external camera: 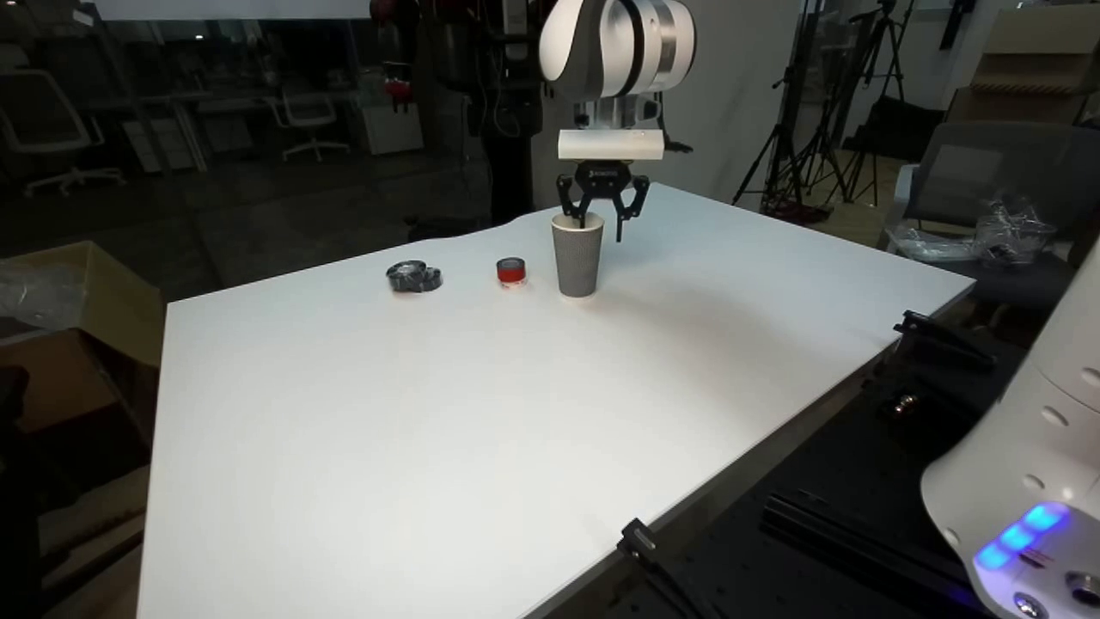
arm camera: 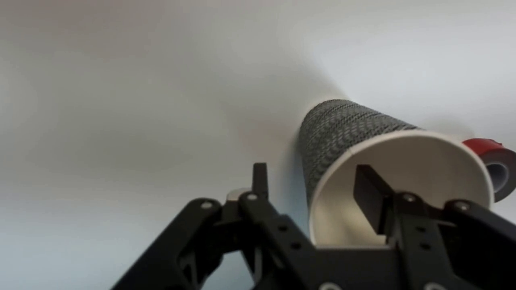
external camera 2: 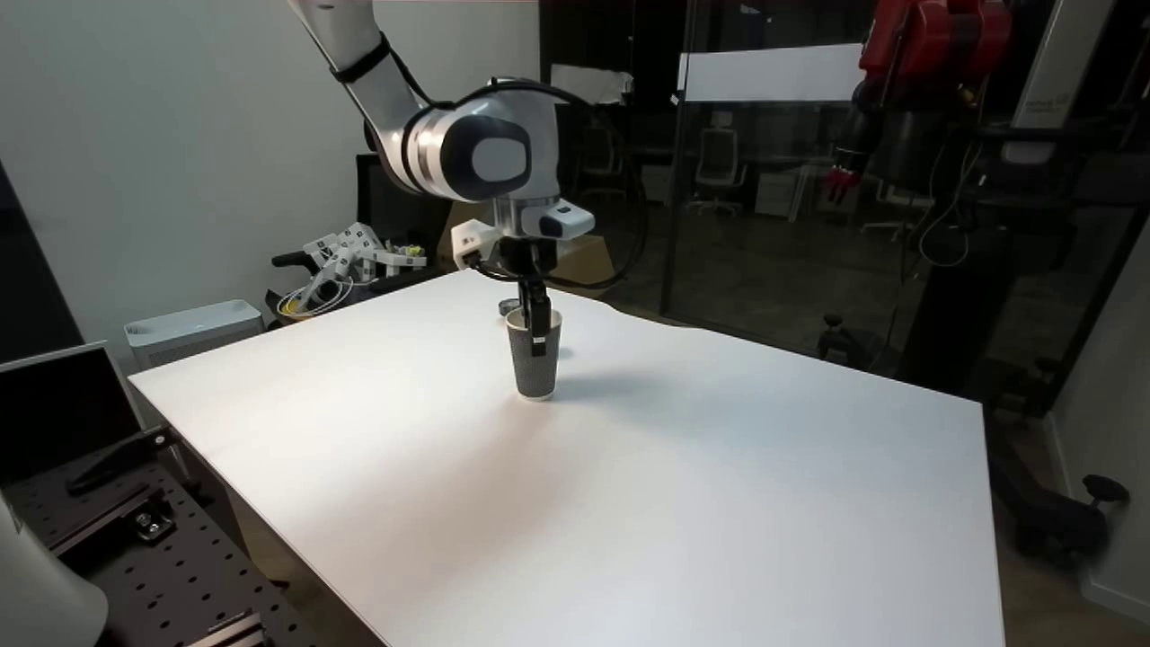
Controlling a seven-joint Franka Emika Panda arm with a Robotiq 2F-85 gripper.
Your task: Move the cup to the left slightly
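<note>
The cup (external camera: 577,265) is a tapered grey ribbed paper cup with a light rim. It stands upright on the white table in both exterior views (external camera 2: 534,376). In the wrist view the cup (arm camera: 338,125) shows its ribbed side and its pale inside, right of centre. My gripper (external camera: 601,229) is open at the cup's rim. In the wrist view the gripper (arm camera: 310,179) has one finger inside the cup's mouth and the other outside, with the cup wall between them. Both fingers look apart from that wall. In an exterior view the gripper (external camera 2: 537,345) overlaps the cup's upper part.
A small red and dark tape roll (external camera: 510,271) stands close beside the cup and shows in the wrist view (arm camera: 496,165). A dark shiny roll (external camera: 414,277) lies farther along the white table (external camera: 412,430). The table's far edge is behind the cup.
</note>
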